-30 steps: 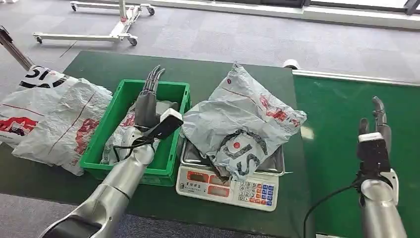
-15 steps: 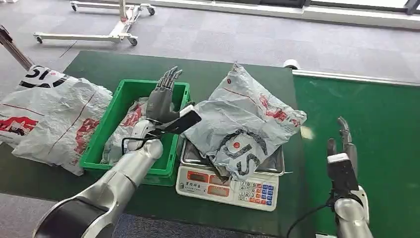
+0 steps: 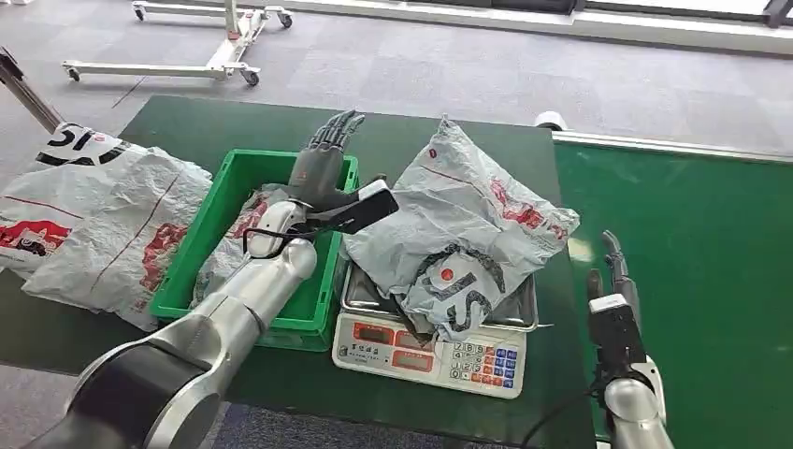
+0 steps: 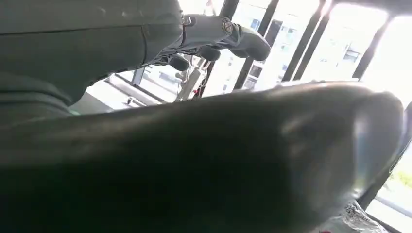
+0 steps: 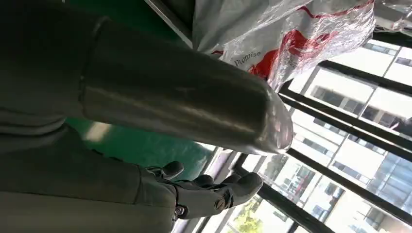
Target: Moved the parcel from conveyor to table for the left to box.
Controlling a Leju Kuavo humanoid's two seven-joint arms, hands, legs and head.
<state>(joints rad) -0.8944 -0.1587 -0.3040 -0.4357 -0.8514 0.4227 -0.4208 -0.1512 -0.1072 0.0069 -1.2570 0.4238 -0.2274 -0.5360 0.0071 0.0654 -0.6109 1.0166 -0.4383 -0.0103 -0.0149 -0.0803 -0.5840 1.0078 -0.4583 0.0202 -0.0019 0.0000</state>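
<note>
At nine o'clock in the head view a heap of grey mailers point(image 3: 89, 220) is lying on the bench point(image 3: 393, 131), spilling past its left edge, so I am treating that side as closed to me. Just right of it the green crate point(image 3: 208, 245) is sitting with bagged goods inside, and I am holding my left hand point(image 3: 318, 168) above its far right corner, fingers apart and gripping nothing. At centre the parcel point(image 3: 468, 229) is resting on the scale point(image 3: 430, 341), slumped over the pan toward three o'clock. To box it well, I judge I should be closing on the parcel's bulk at its left flank, not on a loose fold, then lifting clear of the crate wall before swinging toward nine o'clock. At four o'clock my right hand point(image 3: 612, 299) is standing upright over the conveyor point(image 3: 692, 234), fingers spread and empty, where I have open room.
</note>
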